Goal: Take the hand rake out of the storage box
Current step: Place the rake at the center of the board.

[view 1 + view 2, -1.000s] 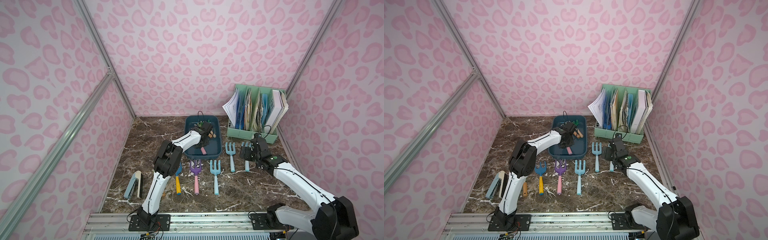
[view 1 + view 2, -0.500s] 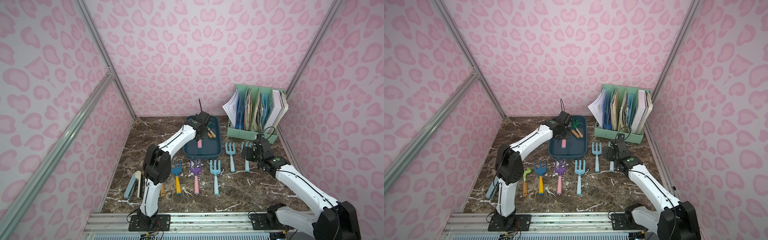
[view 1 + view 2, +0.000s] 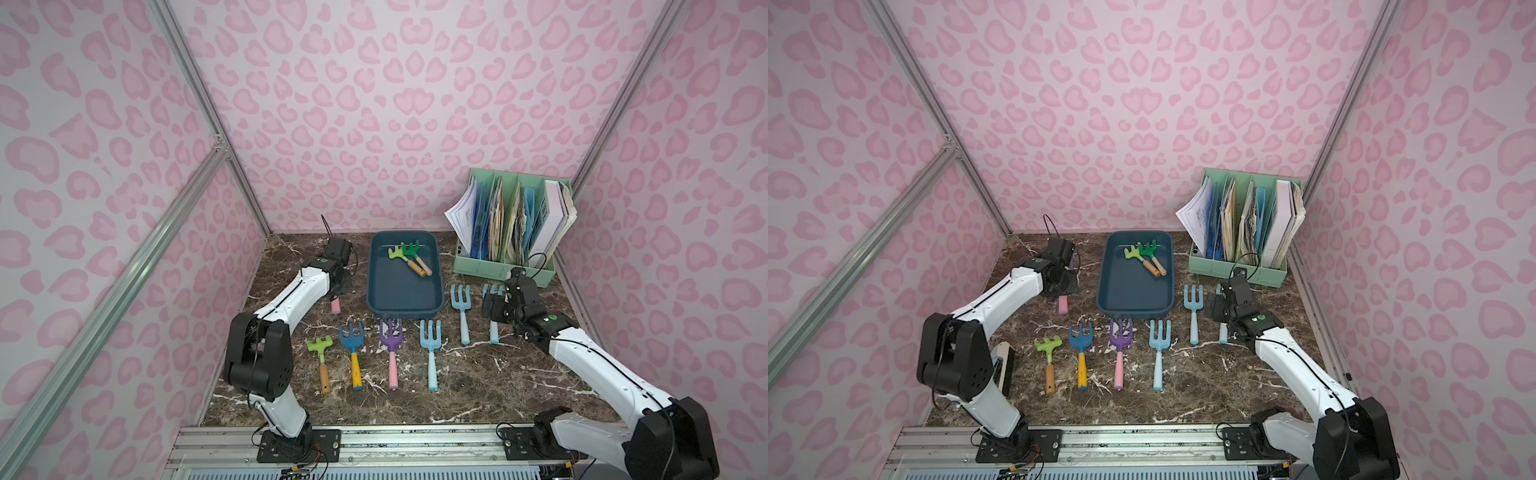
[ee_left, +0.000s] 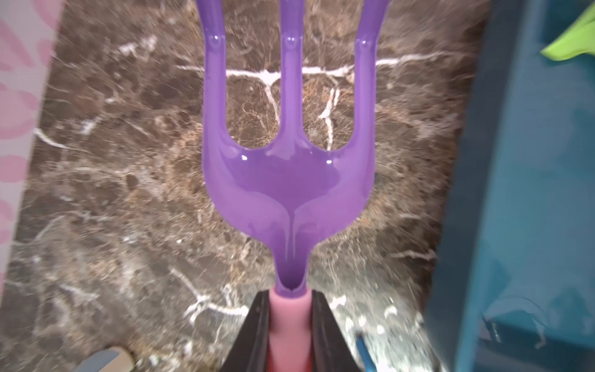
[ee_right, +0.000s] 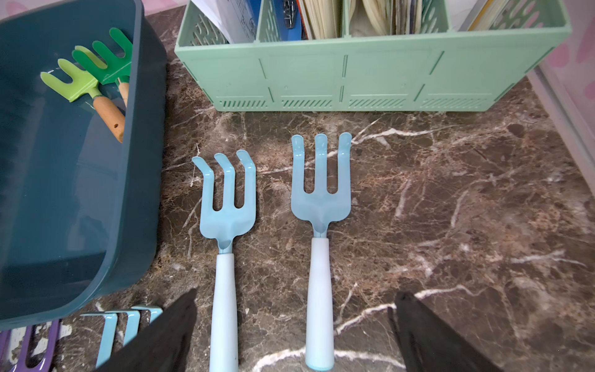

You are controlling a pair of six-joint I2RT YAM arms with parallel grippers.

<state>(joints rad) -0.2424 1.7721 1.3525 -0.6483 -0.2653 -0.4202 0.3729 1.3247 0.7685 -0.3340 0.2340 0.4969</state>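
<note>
The storage box (image 3: 402, 308) (image 3: 1133, 310), a shallow dark teal tray, stands at the back middle in both top views, with two green hand rakes (image 3: 409, 257) (image 3: 1144, 257) in its far end. My left gripper (image 3: 338, 286) (image 4: 289, 335) is left of the box and outside it. It is shut on the pink handle (image 4: 289, 319) of a purple hand rake (image 4: 289, 180), which is over the marble table. The handle's end (image 3: 336, 306) sticks out toward the front. My right gripper (image 3: 492, 306) (image 5: 296, 293) hangs open, right of the box, over two light blue rakes (image 5: 320, 257).
Several rakes lie in a row in front of the box (image 3: 390, 349), and two light blue ones to its right (image 3: 462, 309). A mint-green file organizer (image 3: 507, 266) stands at the back right. A stapler (image 3: 1003, 368) lies by the left arm's base. Pink walls close in three sides.
My left gripper has carried the purple rake up out of the storage box and leftward to the table beside it. The right arm has barely moved.
</note>
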